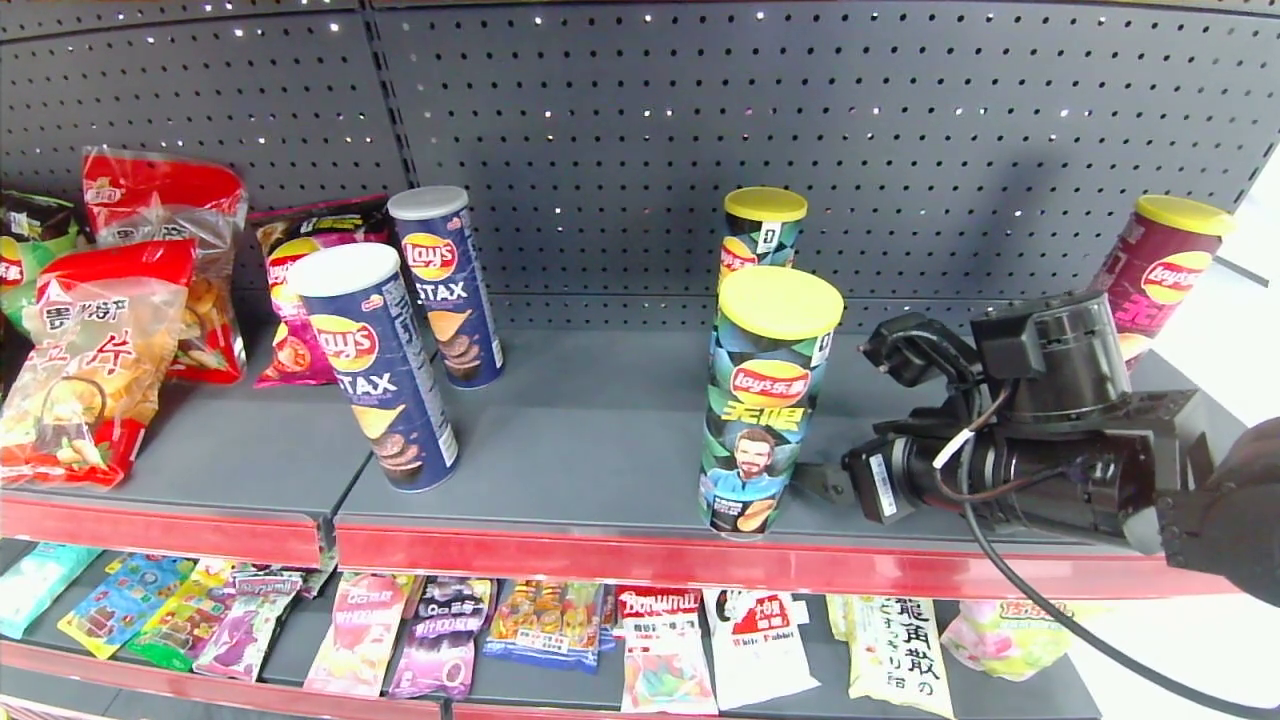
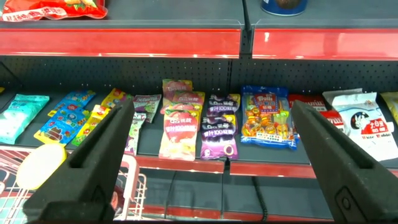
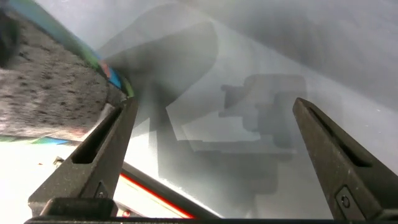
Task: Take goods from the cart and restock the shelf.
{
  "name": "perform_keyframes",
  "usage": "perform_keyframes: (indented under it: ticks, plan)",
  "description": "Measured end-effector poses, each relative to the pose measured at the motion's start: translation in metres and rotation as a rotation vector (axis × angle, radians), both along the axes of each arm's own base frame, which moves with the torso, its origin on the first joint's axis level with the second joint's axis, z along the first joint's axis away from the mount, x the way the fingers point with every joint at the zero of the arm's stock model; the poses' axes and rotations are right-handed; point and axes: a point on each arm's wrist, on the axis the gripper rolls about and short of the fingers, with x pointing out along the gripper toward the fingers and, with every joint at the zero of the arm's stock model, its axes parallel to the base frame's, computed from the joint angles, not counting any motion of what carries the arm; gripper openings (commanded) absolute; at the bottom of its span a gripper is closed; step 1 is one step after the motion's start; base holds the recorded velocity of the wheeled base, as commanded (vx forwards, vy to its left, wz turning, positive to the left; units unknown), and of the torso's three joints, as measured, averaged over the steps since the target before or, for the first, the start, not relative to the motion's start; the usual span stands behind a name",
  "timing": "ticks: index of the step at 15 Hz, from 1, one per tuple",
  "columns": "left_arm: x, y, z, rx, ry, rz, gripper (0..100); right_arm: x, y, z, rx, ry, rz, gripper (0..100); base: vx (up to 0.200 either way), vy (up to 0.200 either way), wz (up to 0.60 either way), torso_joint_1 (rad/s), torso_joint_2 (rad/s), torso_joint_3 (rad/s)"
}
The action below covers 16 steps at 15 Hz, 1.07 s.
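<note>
Right gripper (image 3: 212,106): jaws spread wide, grasping nothing; one finger (image 3: 106,143) sits just beside the teal can (image 1: 765,400), touching or barely apart, cannot tell which. The can stands upright and released on the upper shelf (image 1: 600,430), close to its red lip (image 1: 600,555). Left gripper (image 2: 212,109): jaws also spread, empty, held low before the lower tier's sweet packets (image 2: 211,124); the cart (image 2: 134,186) lies beneath it with a yellow disc (image 2: 40,165) inside, likely another can's lid. Risk, as I judge it: a sideways pull-away could drag or knock the can with that near finger; the can is tall, narrow and near the edge, so a tip would send it over the lip. A straight draw-back looks safer. The second can (image 1: 763,235) behind it could topple too. Print: the teal can carries a red oval logo, yellow characters and a bearded man's portrait; the dark-blue cans (image 1: 375,365) show the same oval plus white capitals; the maroon can (image 1: 1160,265) far right the same oval plus pink characters; the snack bags (image 1: 90,370) bear large characters; wording not transcribed
</note>
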Motion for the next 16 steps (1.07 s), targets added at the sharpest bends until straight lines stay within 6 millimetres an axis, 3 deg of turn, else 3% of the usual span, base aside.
perform_keyframes:
  ticks: [7,16]
  plan:
    - [0.0,0.0,0.0,-0.001,0.0,0.0,100,-0.007,-0.015,0.006,0.009,-0.016,-0.035,100,0.0,0.0,0.0,0.0,0.0,0.0]
    - [0.0,0.001,0.0,0.004,0.001,0.037,100,-0.047,-0.047,0.008,0.019,-0.035,-0.073,100,0.0,0.0,0.0,0.0,0.0,0.0]
